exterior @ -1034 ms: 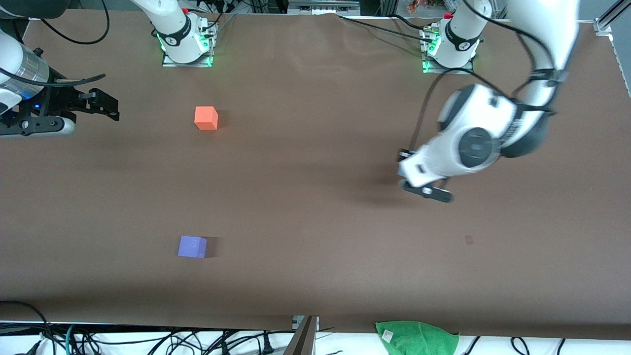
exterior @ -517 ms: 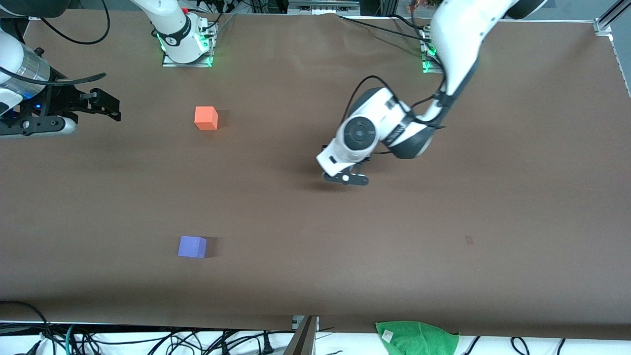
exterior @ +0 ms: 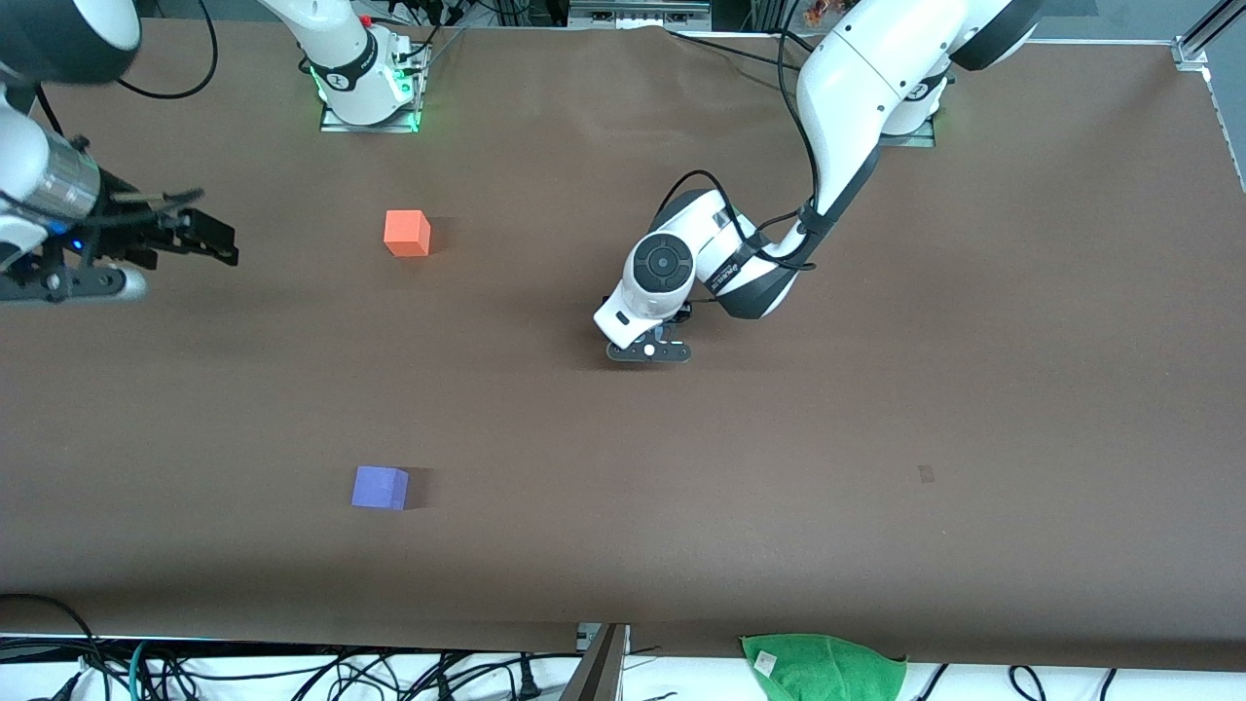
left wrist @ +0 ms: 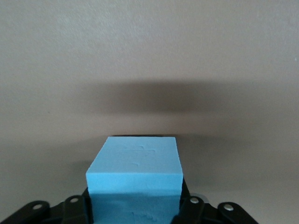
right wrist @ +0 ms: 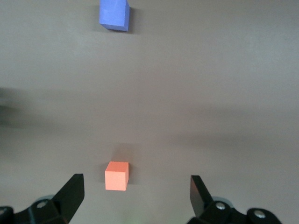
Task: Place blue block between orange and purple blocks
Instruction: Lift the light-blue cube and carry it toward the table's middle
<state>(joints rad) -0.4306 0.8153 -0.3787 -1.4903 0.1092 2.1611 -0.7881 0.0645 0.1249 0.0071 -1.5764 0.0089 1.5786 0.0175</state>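
Observation:
My left gripper (exterior: 648, 351) hangs low over the middle of the brown table (exterior: 876, 409), shut on the sky-blue block (left wrist: 135, 170), which fills the space between its fingers in the left wrist view; the hand hides the block in the front view. The orange block (exterior: 407, 233) sits toward the right arm's end, far from the front camera. The purple block (exterior: 380, 487) sits nearer to the camera, roughly in line with it. My right gripper (exterior: 216, 241) waits open and empty above the right arm's end; its wrist view shows the orange block (right wrist: 116, 175) and the purple block (right wrist: 113, 14).
A green cloth (exterior: 823, 667) lies off the table's edge nearest the front camera, among cables. A small dark mark (exterior: 926, 474) is on the table toward the left arm's end. The arm bases stand along the edge farthest from the camera.
My left arm has swung from the left arm's end to the table's middle, slowing in the last half second. The right gripper has shifted only slightly. The orange and purple blocks have not moved.

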